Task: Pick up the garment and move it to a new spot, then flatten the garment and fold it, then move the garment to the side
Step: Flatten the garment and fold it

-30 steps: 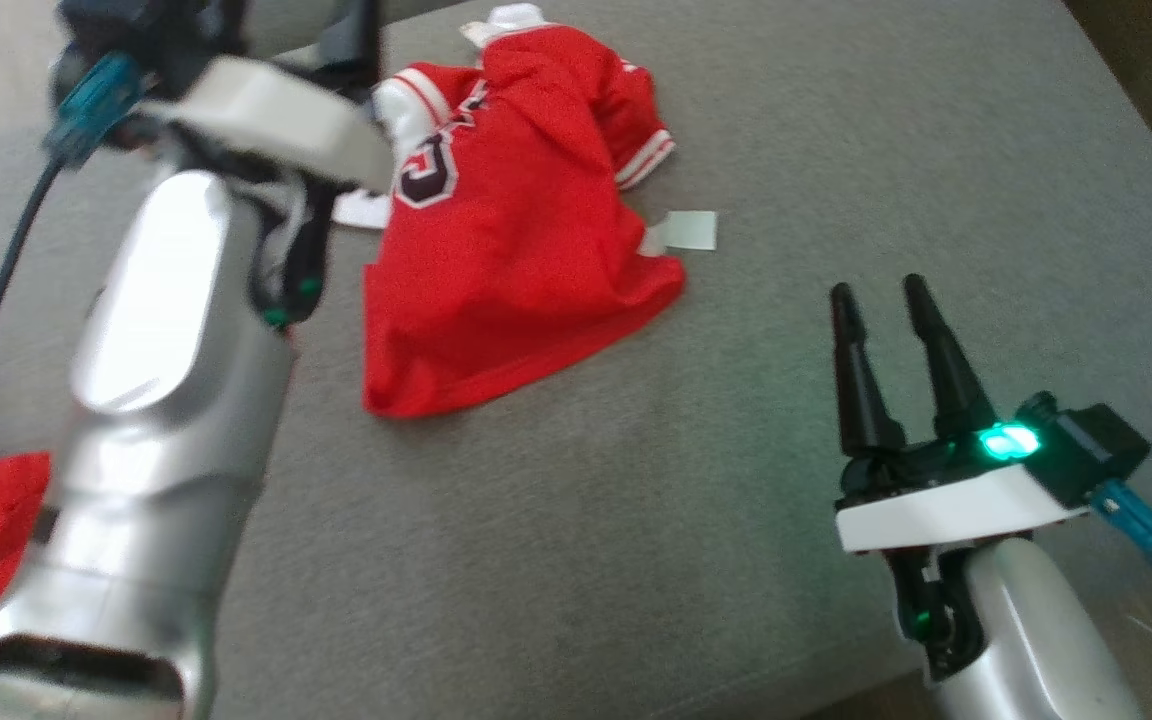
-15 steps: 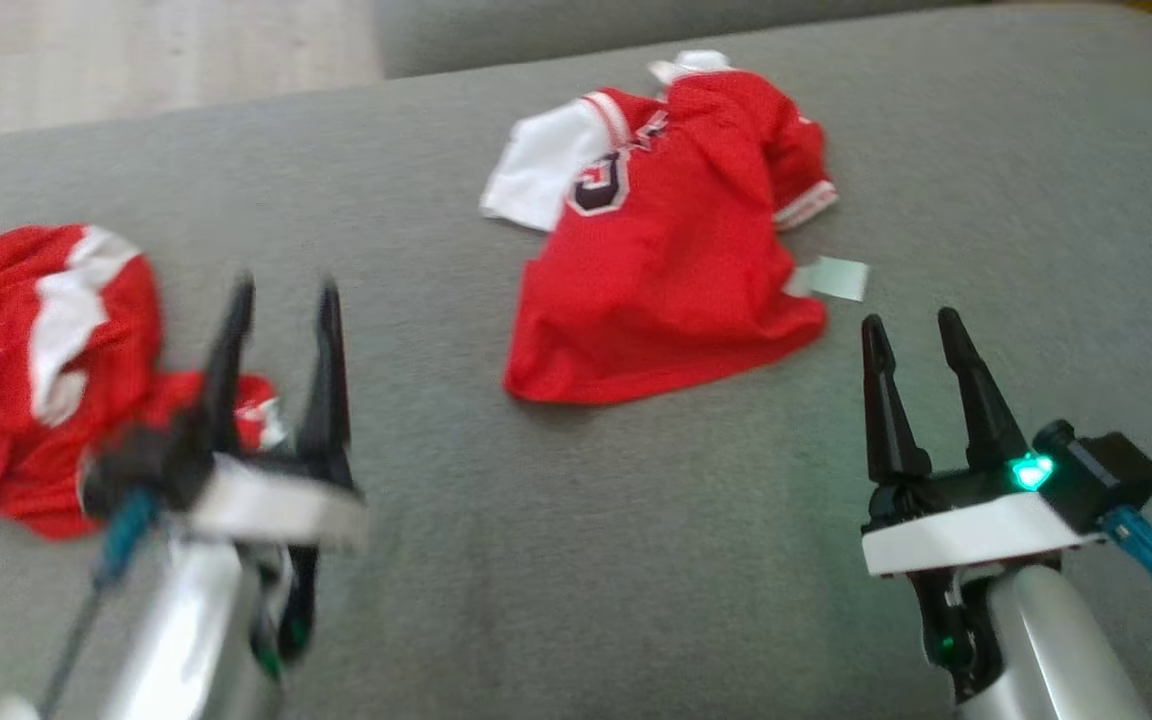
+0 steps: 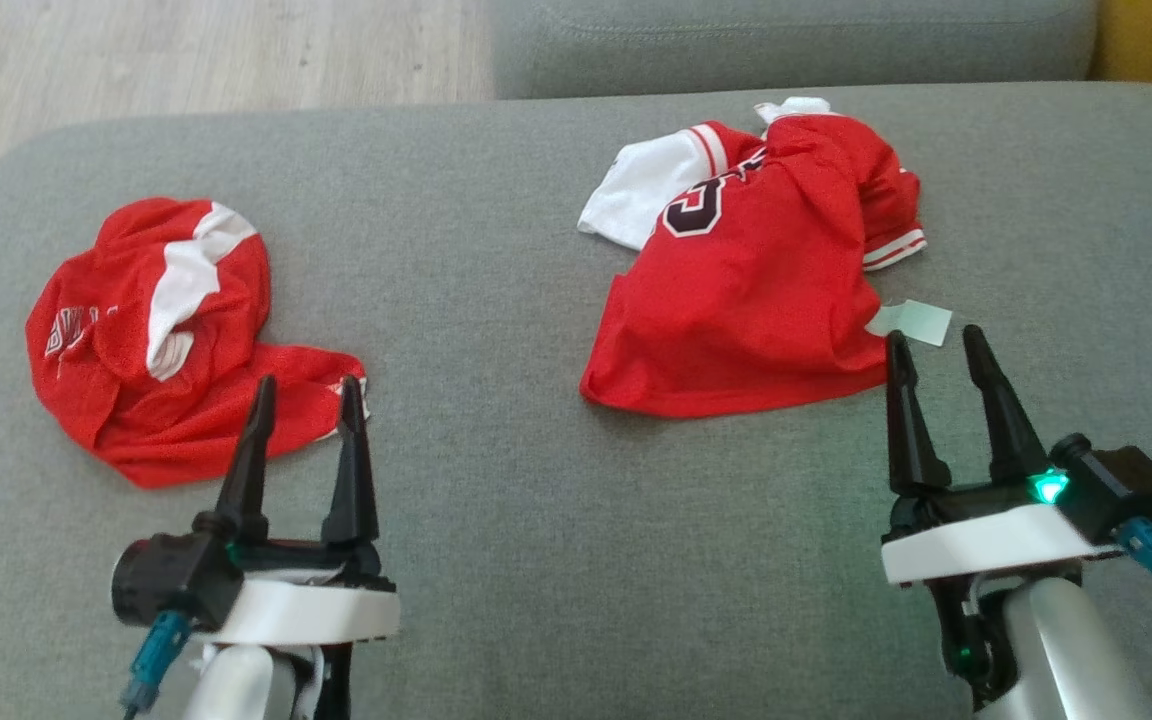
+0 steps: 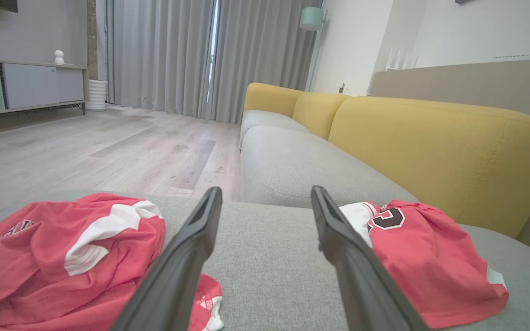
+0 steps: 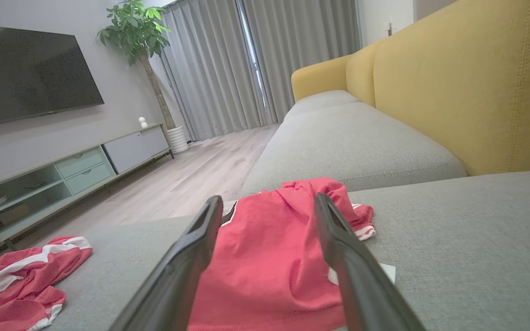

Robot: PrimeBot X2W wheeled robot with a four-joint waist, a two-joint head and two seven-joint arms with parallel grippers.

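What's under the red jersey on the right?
The jersey lies crumpled on the grey cushion. A pale tag sticks out at its near-right edge; whether anything else lies beneath, the fabric hides.

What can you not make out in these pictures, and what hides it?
1. Left garment, head view: crumpled; folds hide most of its lettering.
2. Right garment, head view: a fold cuts off its number patch.
3. Tag, head view: too small to read.
4. Right wrist view: fingers cover parts of the right garment.
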